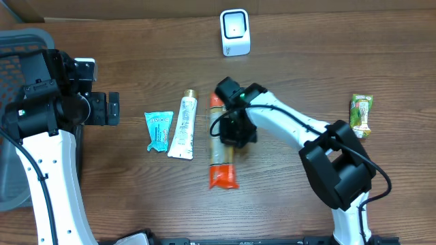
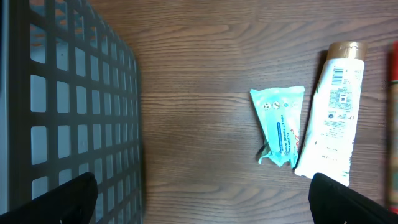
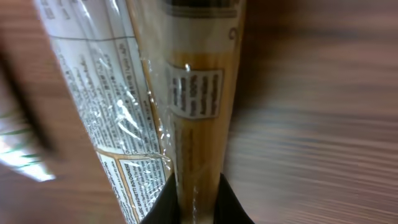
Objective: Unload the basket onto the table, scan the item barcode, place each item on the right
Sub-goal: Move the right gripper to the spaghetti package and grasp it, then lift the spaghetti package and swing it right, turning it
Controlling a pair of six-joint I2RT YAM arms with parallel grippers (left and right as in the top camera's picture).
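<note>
Our right gripper [image 1: 232, 134] pinches tight on the long orange packet [image 1: 222, 173] lying mid-table [image 1: 306, 68], so we can set it down a little to the right, while our left gripper [image 1: 109, 109] hangs spread wide by the basket [image 1: 20, 41].

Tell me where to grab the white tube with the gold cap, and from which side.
Grip the white tube across its width just below the gold cap, coming straight down. It lies flat, and the teal packet crowds its crimped end, so the cap half likely leaves more room.
</note>
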